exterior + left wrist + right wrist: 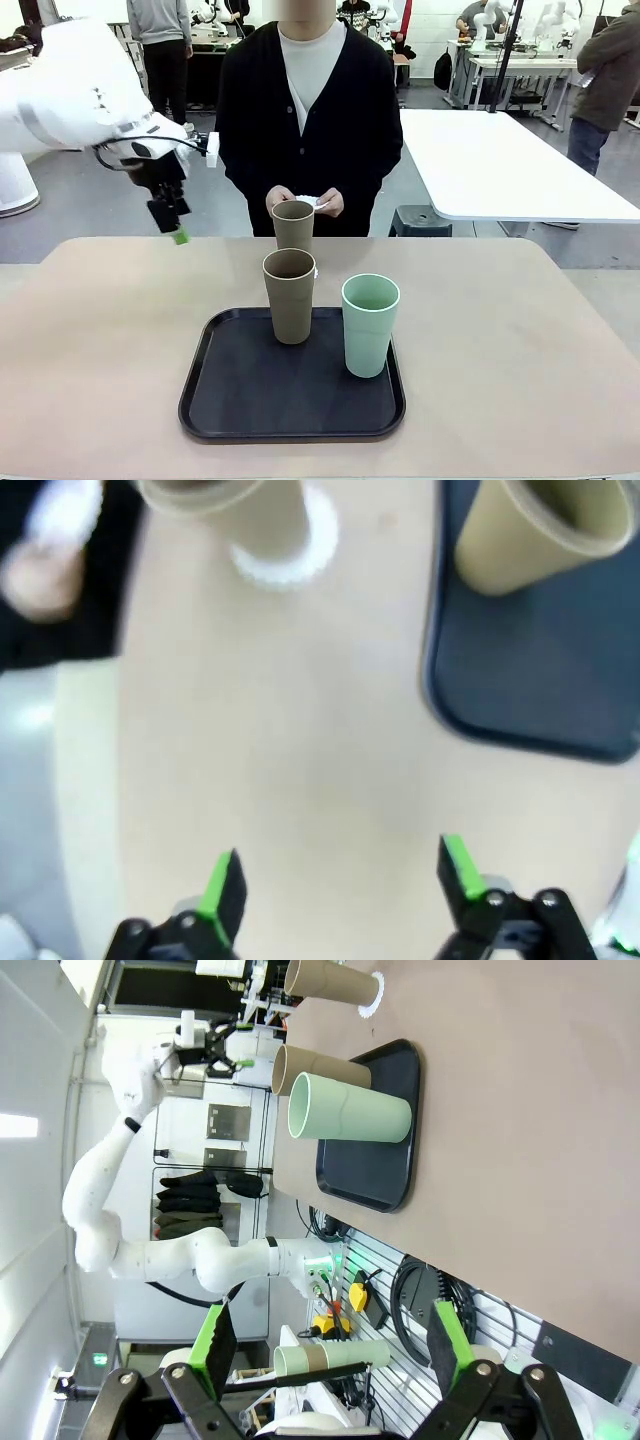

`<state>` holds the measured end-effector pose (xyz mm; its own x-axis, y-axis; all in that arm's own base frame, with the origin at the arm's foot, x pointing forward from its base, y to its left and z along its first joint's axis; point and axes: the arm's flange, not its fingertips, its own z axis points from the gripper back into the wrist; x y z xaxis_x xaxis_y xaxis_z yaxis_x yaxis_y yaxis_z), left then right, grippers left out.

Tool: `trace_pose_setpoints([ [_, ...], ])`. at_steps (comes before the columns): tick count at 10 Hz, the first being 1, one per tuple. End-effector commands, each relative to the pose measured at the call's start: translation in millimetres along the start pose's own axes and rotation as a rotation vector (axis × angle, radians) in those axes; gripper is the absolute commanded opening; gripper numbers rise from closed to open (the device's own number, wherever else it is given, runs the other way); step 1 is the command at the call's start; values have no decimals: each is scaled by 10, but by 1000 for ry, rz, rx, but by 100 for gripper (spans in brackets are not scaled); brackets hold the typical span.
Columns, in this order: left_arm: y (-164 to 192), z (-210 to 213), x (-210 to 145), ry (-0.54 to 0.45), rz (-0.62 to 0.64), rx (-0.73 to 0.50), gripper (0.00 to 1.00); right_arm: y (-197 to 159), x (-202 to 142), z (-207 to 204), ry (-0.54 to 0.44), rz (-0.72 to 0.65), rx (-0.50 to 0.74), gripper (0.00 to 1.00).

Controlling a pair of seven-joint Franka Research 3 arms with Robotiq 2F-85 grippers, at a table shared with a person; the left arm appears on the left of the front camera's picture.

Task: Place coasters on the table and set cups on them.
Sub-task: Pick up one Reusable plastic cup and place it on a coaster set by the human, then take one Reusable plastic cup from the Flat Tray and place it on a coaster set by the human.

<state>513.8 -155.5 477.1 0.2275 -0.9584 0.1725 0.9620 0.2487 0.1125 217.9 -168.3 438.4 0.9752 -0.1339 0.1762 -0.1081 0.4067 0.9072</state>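
A white table [520,165] is standing at the right on a grey floor [90,225], a dark stool [420,220] sitting under its edge. People [165,50] are standing farther back among more tables [540,62]. Cables [415,1295] are lying on a slatted bench top.

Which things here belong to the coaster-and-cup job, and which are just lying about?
Job: far tan cup on its coaster; near tan cup and mint cup on the black tray; beige table; white paper, likely coasters, held by the person.
Lying about: black tray; white table.
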Motion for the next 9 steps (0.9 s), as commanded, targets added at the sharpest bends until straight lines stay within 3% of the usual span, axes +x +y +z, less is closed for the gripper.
trace_pose_setpoints([
  [1,-212,270,492,142,307,-58,100,10,18,6,-12,17,23,100],
  [4,-377,464,557,121,539,-7,100,10,18,6,-12,17,23,100],
  [5,-411,448,584,62,532,-23,100,10,18,6,-12,17,23,100],
  [6,-429,490,498,152,483,-9,100,10,18,6,-12,17,23,100],
  [9,-429,490,498,152,483,-9,100,10,18,6,-12,17,23,100],
])
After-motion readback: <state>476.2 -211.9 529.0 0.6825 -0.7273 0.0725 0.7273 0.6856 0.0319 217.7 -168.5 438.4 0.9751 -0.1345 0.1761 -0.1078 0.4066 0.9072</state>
